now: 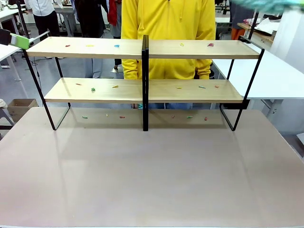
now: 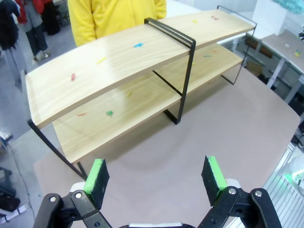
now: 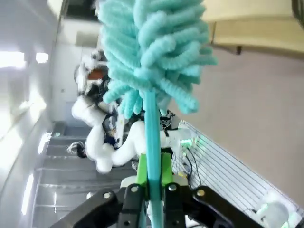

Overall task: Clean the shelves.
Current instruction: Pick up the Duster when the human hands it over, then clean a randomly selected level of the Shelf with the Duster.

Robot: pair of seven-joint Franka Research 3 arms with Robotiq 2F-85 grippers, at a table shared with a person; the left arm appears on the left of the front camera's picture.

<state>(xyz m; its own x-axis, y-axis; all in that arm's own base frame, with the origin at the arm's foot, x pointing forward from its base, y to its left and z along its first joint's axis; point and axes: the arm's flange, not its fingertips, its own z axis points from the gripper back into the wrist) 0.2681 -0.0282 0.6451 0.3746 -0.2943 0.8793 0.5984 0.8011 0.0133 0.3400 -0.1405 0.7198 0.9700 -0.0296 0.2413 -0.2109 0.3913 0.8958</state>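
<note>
The beige tabletop (image 1: 152, 180) bears the shelves (image 1: 190, 49) near its far edge: two long pale wooden boards on a thin black frame with a central black upright. A person in yellow (image 1: 168, 19) stands behind the shelves. Above the shelves' right end, the right gripper (image 3: 153, 173) clenches a teal fluffy duster (image 3: 152, 52) by its stem. The left gripper (image 2: 154, 173), off the shelves' left end, is released, jaws apart. Small coloured scraps (image 1: 117, 46) dot both boards.

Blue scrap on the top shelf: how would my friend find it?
Find the shelves, the wide wooden rack before the person in yellow. On its top board, left of the black middle post, lie three tiny scraps. The blue scrap is nearest the post; its neighbours are a yellow scrap and a red scrap.
</note>
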